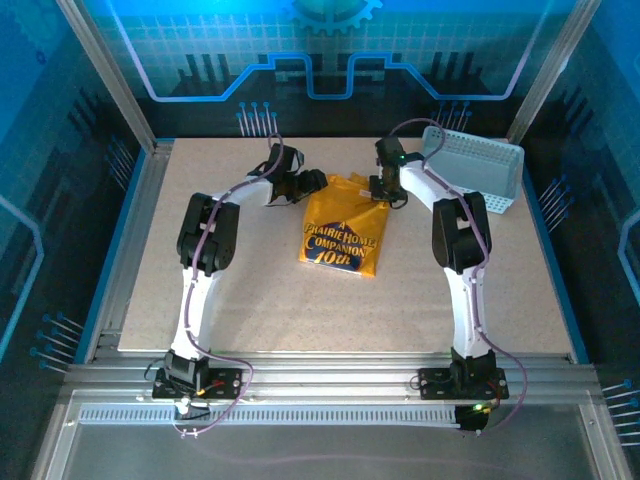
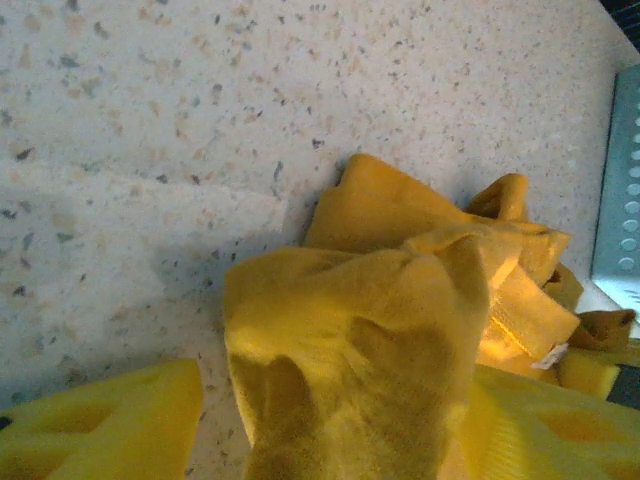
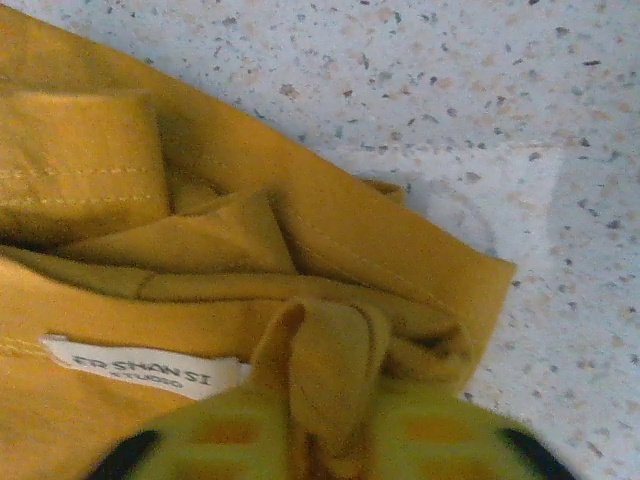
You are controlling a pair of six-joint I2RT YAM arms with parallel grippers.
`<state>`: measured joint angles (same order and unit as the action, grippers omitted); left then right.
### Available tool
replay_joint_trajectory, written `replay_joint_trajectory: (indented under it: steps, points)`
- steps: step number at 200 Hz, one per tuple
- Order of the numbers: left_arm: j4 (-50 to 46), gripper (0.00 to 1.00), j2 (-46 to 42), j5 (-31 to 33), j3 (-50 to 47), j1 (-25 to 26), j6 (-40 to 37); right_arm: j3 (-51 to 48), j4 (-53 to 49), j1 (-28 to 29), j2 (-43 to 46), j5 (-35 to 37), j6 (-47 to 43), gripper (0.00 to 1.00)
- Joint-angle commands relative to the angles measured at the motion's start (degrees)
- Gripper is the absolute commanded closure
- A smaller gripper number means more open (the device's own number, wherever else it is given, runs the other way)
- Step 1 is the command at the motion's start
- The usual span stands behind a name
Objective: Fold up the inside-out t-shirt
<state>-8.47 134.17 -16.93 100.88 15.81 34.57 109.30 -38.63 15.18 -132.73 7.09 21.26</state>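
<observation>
Both claws are letting go of the mustard t-shirt [image 1: 338,232] lying mid-tabletop [image 1: 250,300]: left claw [image 2: 330,420] spreading wide around bunched fabric, right claw [image 3: 320,440] narrowly parted around a fold. Next, smoothing.

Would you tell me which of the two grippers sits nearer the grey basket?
The right gripper, at the t-shirt's far right corner, is nearer the basket. The left gripper is at the shirt's far left corner.

T-shirt [image 1: 338,236] print reads "Prairie Home Companion 10th".
</observation>
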Motion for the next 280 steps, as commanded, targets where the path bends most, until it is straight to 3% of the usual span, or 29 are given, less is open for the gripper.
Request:
replay_joint_trajectory:
  steps: [1, 15, 40, 77, 114, 151, 192, 234, 264, 280]
  points:
    - [-5.29, 0.26, -1.88, 0.85, 1.36, 0.33, -2.14, -0.68, -0.85, -0.75, 3.38, 2.53, 1.00, 0.51]
    - [-5.98, 0.22, -3.79, 1.89, -0.33, 0.33, -2.34, -2.95, -0.17, -1.00, 5.56, 1.60, 1.25, 0.40]
    - [-4.27, 0.18, -6.84, 1.83, -5.19, 0.58, -2.52, -7.59, 2.49, -2.01, 8.32, -3.91, 3.34, 0.30]
    - [-4.12, 0.21, -6.38, 2.15, -7.52, 2.69, -3.02, -7.42, 3.34, -3.30, 5.55, -5.96, 6.09, 0.27]
    - [-2.05, 0.31, -6.36, 2.62, -10.77, 4.44, -1.71, -0.45, 0.24, -3.31, -1.71, -7.16, 5.65, 0.29]
    - [0.27, 0.38, -8.83, 3.68, -16.67, 5.75, -0.66, 3.40, -1.79, -2.14, -5.47, -8.47, 5.65, 0.39]
    - [6.18, 0.40, -14.79, 4.03, -28.52, 8.11, 2.61, 1.38, -1.38, 0.49, -4.28, -8.44, 5.42, 0.65]
    - [15.21, 0.40, -25.74, 6.68, -45.54, 13.19, 9.58, -9.18, 3.82, 3.98, 4.42, -8.59, 4.24, 0.88]
    - [20.04, 0.39, -34.26, 8.91, -56.59, 18.34, 15.68, -17.69, 7.56, 7.27, 11.39, -8.94, 1.52, 0.94]
    - [17.89, 0.36, -39.64, 12.81, -60.21, 20.75, 18.30, -21.70, 9.01, 9.17, 14.29, -9.46, -0.09, 0.96]
